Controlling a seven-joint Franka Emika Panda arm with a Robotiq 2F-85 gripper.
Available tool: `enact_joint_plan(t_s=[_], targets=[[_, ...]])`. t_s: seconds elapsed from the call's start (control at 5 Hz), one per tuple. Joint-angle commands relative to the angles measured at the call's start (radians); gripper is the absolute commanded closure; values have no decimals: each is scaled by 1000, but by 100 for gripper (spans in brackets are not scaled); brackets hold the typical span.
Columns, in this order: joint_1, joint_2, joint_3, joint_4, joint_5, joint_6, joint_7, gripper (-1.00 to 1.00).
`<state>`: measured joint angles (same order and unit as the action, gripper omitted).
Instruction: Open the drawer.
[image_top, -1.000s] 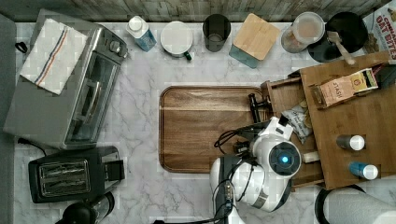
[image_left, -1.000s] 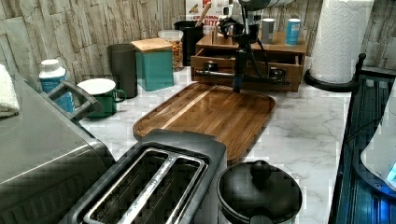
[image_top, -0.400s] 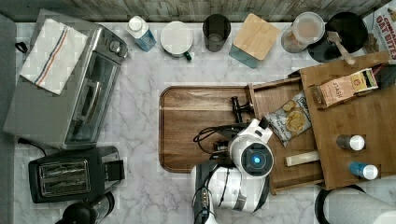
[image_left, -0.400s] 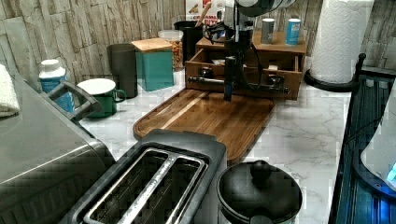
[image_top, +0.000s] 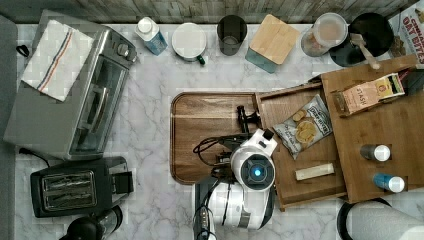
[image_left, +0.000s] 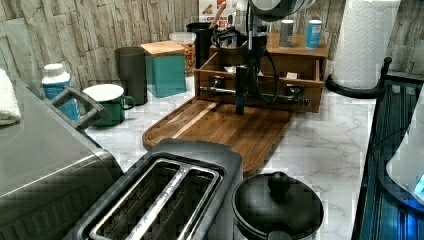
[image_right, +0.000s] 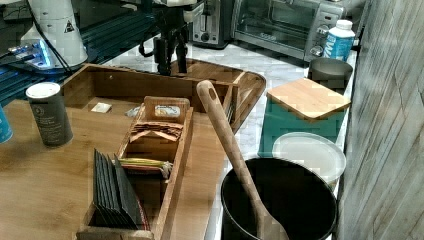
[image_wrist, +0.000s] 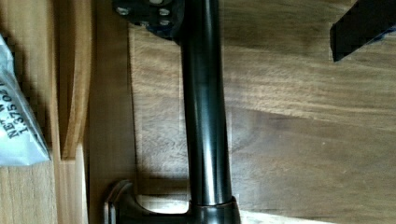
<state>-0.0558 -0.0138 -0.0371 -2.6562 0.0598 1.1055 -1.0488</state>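
The bamboo-brown drawer (image_top: 310, 192) stands pulled far out of its box unit (image_top: 380, 120) over the cutting board (image_top: 210, 130). Inside lie a snack bag (image_top: 304, 125) and a pale stick (image_top: 314, 171). Its black bar handle (image_left: 280, 98) runs across the front (image_left: 280, 82). My gripper (image_top: 247, 120) hangs straight down at the handle (image_wrist: 205, 116), open. One finger (image_wrist: 149, 11) touches the bar on the drawer side. The other finger (image_wrist: 364, 23) stands well clear over the board (image_wrist: 303, 140). In the right view the gripper (image_right: 170, 57) is just past the drawer's front wall (image_right: 125, 82).
A toaster oven (image_top: 75, 95) and a toaster (image_top: 75, 187) stand at the top view's left. A mug (image_top: 189, 41), a dark cup (image_top: 232, 34) and a teal box with a wooden lid (image_top: 274, 41) line the back. A paper towel roll (image_left: 362, 45) stands beside the unit.
The drawer has slid further out toward the top view's left, over the cutting board. My gripper moved the same way with the handle.
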Motion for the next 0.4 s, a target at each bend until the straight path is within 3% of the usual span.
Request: enact_joint_plan(t_s=[0.2, 0.4], targets=[[161, -24, 159, 46, 75, 0, 24, -100], [161, -24, 159, 46, 75, 0, 23, -100]])
